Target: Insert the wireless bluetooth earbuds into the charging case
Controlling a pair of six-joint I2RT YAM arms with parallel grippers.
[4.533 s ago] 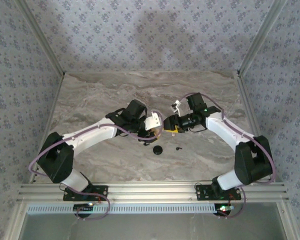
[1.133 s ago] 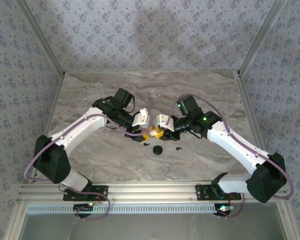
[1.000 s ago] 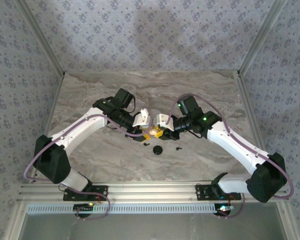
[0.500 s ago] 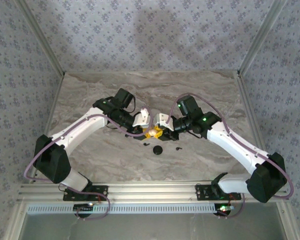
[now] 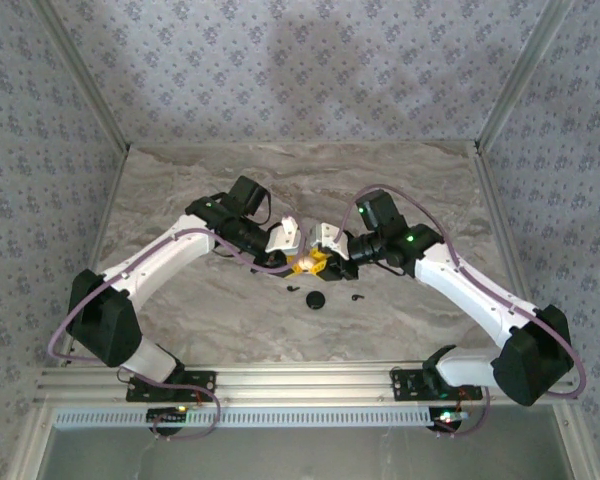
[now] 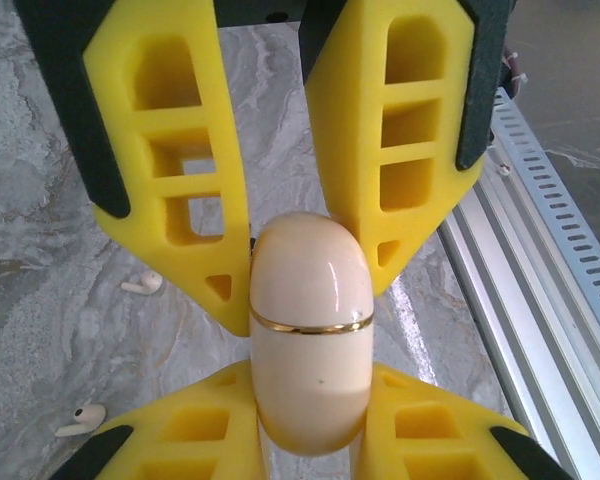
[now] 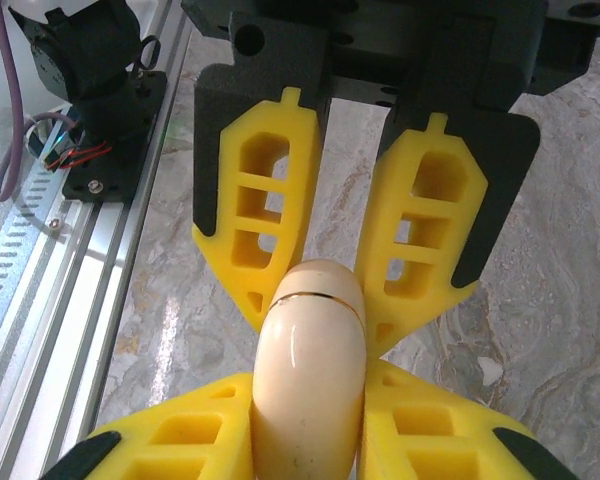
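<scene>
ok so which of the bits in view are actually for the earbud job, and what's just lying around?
For the job:
- charging case, cream with a gold band, gripped by left end effector and right end effector
- two pale earbuds, lying loose

Lying about:
- round black puck
- two tiny black bits flanking it, too small to identify

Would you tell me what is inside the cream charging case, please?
Nothing inside can be seen: the charging case is closed at its gold band, hiding its interior.
</scene>
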